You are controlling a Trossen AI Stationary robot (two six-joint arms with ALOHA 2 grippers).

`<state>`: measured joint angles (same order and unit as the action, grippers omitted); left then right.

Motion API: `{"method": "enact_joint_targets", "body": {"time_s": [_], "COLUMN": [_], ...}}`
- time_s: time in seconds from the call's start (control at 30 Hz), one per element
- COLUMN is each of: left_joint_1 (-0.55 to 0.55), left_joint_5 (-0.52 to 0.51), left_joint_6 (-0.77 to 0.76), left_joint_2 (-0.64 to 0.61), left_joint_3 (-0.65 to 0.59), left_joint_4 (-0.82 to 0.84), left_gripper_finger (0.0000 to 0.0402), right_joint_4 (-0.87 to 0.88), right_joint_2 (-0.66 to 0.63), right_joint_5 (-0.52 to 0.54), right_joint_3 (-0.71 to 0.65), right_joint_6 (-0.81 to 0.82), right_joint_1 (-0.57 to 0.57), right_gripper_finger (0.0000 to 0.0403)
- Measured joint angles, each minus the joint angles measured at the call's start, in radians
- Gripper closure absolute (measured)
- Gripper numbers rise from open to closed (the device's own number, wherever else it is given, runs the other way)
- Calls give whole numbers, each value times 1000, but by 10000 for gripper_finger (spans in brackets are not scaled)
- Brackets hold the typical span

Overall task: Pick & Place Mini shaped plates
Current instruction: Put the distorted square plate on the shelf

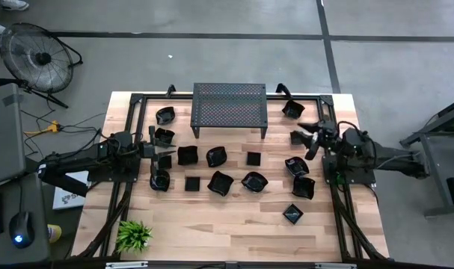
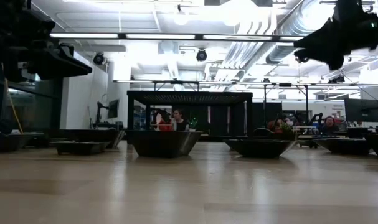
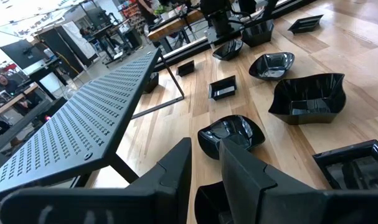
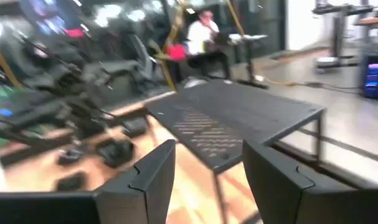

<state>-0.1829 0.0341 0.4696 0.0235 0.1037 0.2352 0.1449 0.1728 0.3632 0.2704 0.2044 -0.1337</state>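
Several mini shaped plates, small glossy black dishes, lie scattered on the wooden table, among them a lobed one (image 1: 221, 182), a square one (image 1: 253, 158) and one alone toward the near right (image 1: 292, 214). Each rests on its base. My left gripper (image 1: 155, 150) hovers over the left group, pointing toward the table's right edge. Its fingers (image 3: 204, 165) stand slightly open with nothing between them, and a lobed plate (image 3: 232, 134) lies just beyond. My right gripper (image 1: 310, 138) hangs above the right group, raised clear in the low view (image 2: 307, 50). It is open (image 4: 207, 168) and holds nothing.
A black perforated metal stand (image 1: 229, 108) stands on thin legs at the far middle, seen close in the left wrist view (image 3: 76, 124). A small green plant (image 1: 134, 235) sits at the near left corner. Bare wood stretches along the near edge. People sit beyond the table (image 2: 176, 119).
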Motion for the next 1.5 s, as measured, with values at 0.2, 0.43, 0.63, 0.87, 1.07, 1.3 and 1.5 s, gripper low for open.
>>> {"method": "enact_joint_targets", "body": {"time_s": [0.2, 0.43, 0.63, 0.87, 1.07, 1.3, 1.5], "left_joint_1": [0, 0, 0, 0, 0, 0, 0], "left_joint_5": [0, 0, 0, 0, 0, 0, 0], "left_joint_6": [0, 0, 0, 0, 0, 0, 0], "left_joint_2": [0, 0, 0, 0, 0, 0, 0], "left_joint_3": [0, 0, 0, 0, 0, 0, 0], "left_joint_4": [0, 0, 0, 0, 0, 0, 0], "left_gripper_finger": [321, 321, 321, 321, 321, 321, 321], "right_joint_4": [217, 436, 638, 722, 729, 724, 696], "right_joint_2": [237, 527, 733, 894, 1018, 1162, 1275], "right_joint_5": [111, 135, 108, -91, -254, -345, -341], "right_joint_3": [250, 501, 667, 729, 729, 729, 729], "right_joint_6": [-85, -183, -206, -241, -296, -381, -481], "right_joint_1": [-18, -101, -228, -437, -609, -733, -759], "right_gripper_finger": [222, 222, 222, 222, 222, 222, 222]}}
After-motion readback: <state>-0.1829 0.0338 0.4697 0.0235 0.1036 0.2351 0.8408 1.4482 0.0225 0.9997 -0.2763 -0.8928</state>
